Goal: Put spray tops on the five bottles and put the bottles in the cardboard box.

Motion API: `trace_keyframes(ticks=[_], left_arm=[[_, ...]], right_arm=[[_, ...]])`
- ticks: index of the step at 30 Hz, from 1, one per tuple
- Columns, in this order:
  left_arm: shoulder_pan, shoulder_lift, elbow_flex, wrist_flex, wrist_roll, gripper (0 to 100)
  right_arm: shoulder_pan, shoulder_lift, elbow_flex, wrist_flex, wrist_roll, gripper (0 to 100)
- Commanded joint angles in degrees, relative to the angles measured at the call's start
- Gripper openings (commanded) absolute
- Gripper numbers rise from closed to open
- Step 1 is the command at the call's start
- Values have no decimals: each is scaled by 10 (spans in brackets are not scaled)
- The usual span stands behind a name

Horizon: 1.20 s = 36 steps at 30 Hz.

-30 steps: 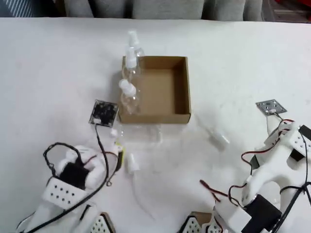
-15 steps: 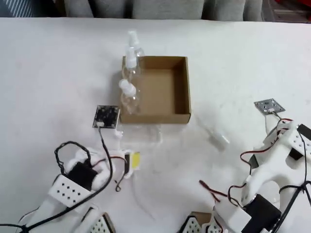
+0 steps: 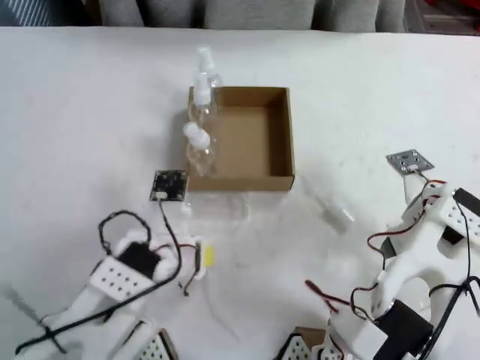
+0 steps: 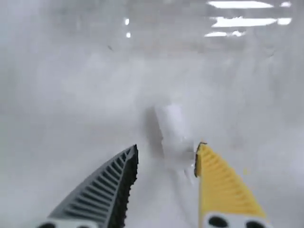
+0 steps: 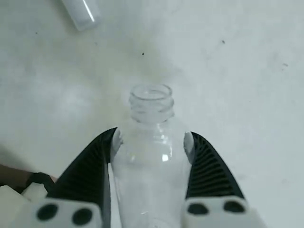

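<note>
Your left gripper (image 4: 166, 149) has been swinging over the last second toward the small white spray top (image 4: 172, 128) lying on the table (image 3: 90, 112) in front of the brown cardboard box (image 3: 240, 182). Its jaws are now standing open on either side of that top, which is setting you up for the pickup. Your right gripper (image 5: 152, 137), well off to the side of the box, is still clamping the clear uncapped plastic bottle (image 5: 151, 161), which is waiting for that top.

table (image 3: 90, 112): white | cardboard box (image 3: 240, 182) mid-table | upright bottles (image 3: 199, 150) at its wall | spray top (image 3: 339, 215) lying loose
</note>
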Motion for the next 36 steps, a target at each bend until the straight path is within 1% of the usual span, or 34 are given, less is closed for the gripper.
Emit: trace_keyframes(ticks=[1, 5, 11, 20, 22, 26, 27, 30, 36], left_arm=[[7, 107, -59, -16, 35, 203], [12, 162, -77, -20, 37, 203], [77, 175, -81, -17, 38, 203], [85, 176, -63, -26, 38, 199], [85, 176, -58, -33, 37, 174], [81, 176, -36, -76, 35, 37], [81, 176, -28, -90, 34, 18], [80, 176, -15, -113, 34, 50], [80, 173, -18, -113, 32, 58]], right_arm=[[-7, -16, -27, 6, -5, 16], [-7, -16, -27, 5, -5, 16], [-7, -16, -28, 3, -5, 16], [-15, -16, -28, 2, -5, 16], [-21, -16, -28, 2, -5, 16], [-35, -16, -28, 4, -5, 16], [-37, -16, -28, 5, -5, 16], [-37, -16, -27, 5, -5, 16], [-33, -16, -27, 6, -5, 16]])
